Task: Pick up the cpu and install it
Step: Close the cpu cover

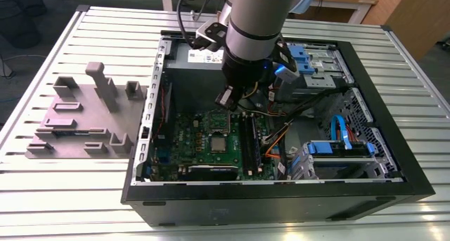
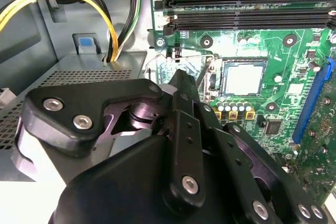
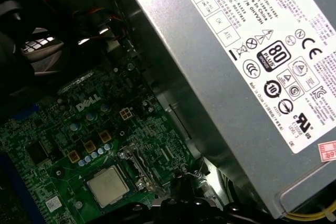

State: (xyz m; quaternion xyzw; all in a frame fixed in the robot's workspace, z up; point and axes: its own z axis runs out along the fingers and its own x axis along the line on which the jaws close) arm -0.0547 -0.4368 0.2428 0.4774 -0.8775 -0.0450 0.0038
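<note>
Arm upright over motherboard (cpu seated in socket).

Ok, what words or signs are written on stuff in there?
White label on the grey power box: small print and round signs, not read out here.
Green board: one white brand logo, not read out.
Silver chip: top markings too faint to read.

Arm upright, gripper pointing down, fingertips together
</note>
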